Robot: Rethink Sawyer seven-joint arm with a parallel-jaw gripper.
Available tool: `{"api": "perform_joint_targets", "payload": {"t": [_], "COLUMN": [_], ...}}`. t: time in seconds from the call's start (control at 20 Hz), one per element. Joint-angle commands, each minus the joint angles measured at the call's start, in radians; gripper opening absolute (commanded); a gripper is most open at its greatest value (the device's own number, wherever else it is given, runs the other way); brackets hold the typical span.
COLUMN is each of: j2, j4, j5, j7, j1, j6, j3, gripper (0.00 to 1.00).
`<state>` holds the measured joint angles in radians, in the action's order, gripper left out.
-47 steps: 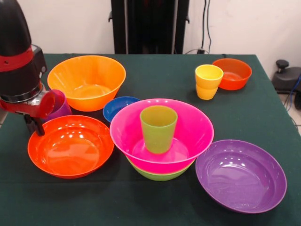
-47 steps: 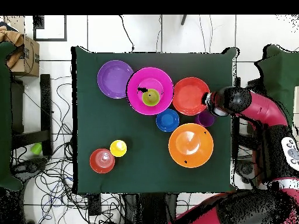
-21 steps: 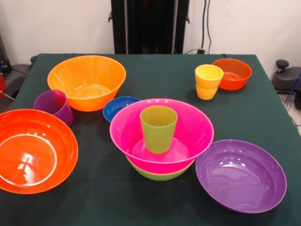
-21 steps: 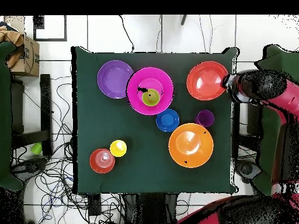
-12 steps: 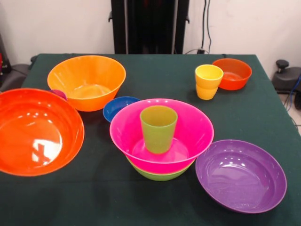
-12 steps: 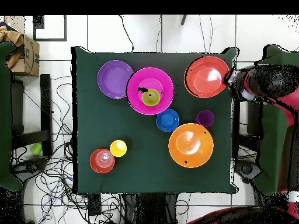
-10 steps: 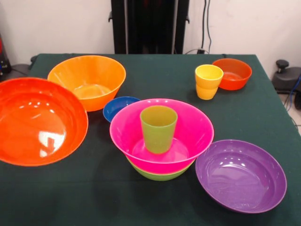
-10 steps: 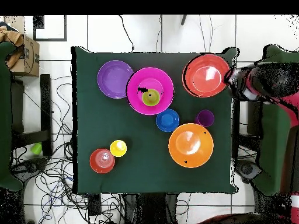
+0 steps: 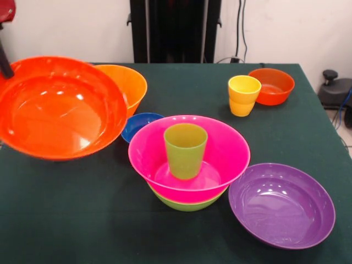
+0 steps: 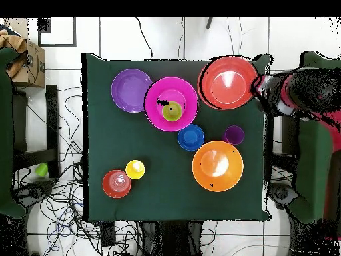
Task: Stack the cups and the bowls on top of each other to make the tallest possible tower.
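Several glossy bowls crowd the dark green table (image 9: 308, 99) we see from the front; behind stands a white wall (image 9: 66, 27). The red-orange bowl (image 9: 60, 107) hangs lifted over the left edge, the gripper (image 9: 5, 38) at its rim, jaws unclear to us. From overhead, white floor tiles (image 10: 166, 37) and cables (image 10: 60, 207) surround the table; the green cup (image 10: 172, 111) sits inside the pink bowl (image 10: 154, 100).

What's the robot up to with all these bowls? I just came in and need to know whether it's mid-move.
It is mid-move. The gripper holds the large red-orange bowl by its rim, lifted off the table and tilted. The tower so far is the green cup standing in the pink bowl, which is nested in the lime green bowl. The purple bowl, orange bowl, small blue bowl, purple cup, yellow cup and small red-orange bowl sit unstacked.
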<state>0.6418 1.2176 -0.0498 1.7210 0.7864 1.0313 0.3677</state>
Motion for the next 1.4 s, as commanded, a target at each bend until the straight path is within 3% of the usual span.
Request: {"api": "perform_joint_targets", "payload": {"t": [0.05,0.2,0.4,0.8,1.4], "j2": [0.123,0.159,0.181,0.179,0.143], "j4": [0.233,0.264,0.329,0.454,0.493], "j5": [0.089,0.055,0.058,0.098,0.167], "j7": [0.210,0.250,0.234,0.247,0.247], "j1": [-0.083,-0.128,-0.145,-0.155,-0.141], "j6": [0.053,0.065,0.024,-0.160,-0.274], "j3": [-0.041,-0.102,-0.120,-0.106,-0.080], "gripper": [0.00,0.00,0.00,0.00,0.00]}}
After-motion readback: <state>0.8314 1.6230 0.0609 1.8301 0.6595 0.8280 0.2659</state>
